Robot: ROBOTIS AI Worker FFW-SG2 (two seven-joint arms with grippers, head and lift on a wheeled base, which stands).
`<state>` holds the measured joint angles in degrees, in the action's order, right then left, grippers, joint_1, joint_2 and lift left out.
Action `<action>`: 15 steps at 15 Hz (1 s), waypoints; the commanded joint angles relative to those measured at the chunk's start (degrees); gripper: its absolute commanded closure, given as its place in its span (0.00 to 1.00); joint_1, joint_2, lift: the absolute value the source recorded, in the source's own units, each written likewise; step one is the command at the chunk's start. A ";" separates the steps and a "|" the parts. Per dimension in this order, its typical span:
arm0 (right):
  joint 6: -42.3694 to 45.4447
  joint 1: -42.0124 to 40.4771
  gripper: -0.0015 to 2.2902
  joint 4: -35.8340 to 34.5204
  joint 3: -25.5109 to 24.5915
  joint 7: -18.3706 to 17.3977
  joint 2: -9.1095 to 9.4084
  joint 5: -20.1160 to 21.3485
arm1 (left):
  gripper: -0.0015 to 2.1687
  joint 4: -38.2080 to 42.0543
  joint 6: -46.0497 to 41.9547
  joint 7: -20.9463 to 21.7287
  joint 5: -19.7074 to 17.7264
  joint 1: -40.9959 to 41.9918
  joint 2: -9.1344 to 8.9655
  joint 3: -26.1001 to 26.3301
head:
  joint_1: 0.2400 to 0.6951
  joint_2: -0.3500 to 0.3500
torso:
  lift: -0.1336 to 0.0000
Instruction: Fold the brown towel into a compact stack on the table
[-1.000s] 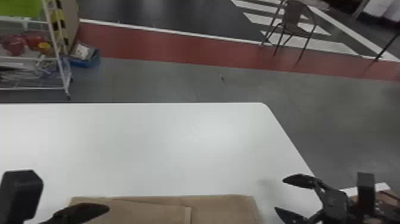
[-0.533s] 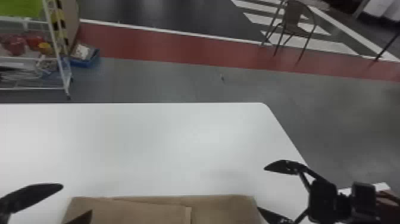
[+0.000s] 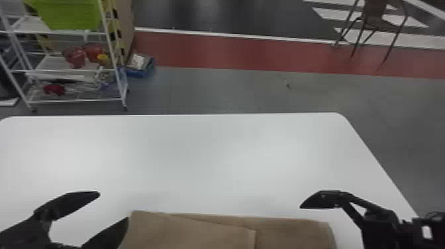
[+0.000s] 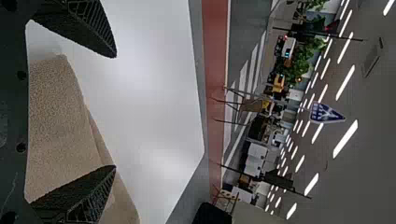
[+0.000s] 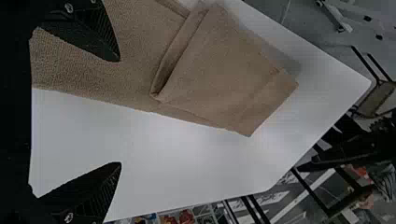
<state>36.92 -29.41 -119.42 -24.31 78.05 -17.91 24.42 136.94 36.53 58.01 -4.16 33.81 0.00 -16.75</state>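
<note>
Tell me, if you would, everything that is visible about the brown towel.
The towel is light brown cloth with a fine, slightly nubby texture. It lies partly folded on the white table: a folded panel covers its left part, while the lower layer extends to the right beyond it. The panel's inner edge looks doubled and slightly raised. Both claws, left and right, are open and do not grip it; whether a finger brushes it, I cannot tell.

- Towel (image 3: pixel 185 231): plain brown
- Table (image 3: pixel 212 159): solid white
- Fingers (image 3: pixel 74 202): black, ridged in fine lines
- Floor (image 3: pixel 225 86): grey, banded brick red, striped white farther off
- Bin (image 3: pixel 71 15) over there: bright lime green
- Rack (image 3: pixel 53 64): white
</note>
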 commanded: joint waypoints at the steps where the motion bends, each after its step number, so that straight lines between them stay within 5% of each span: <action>1: -1.02 1.46 0.03 -0.11 5.41 0.28 -1.34 10.65 | 0.01 -0.01 -0.53 0.17 -0.24 0.21 -0.15 -0.30 | 1.00 0.32 | 0.11; 10: 0.38 3.83 0.08 -0.28 18.33 0.28 -1.69 23.66 | 0.01 -2.20 -7.38 -0.79 -3.40 0.65 -0.15 -1.88 | 1.00 0.51 | 0.11; 15: -1.02 6.38 0.10 1.04 23.17 0.28 -1.07 25.59 | 0.01 -4.14 -9.14 -1.14 -4.10 0.47 -0.15 -1.45 | 1.00 0.59 | 0.11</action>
<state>36.41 -23.96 -119.11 -2.62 78.05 -19.14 49.24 133.12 27.70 56.77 -8.18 34.29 0.00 -18.25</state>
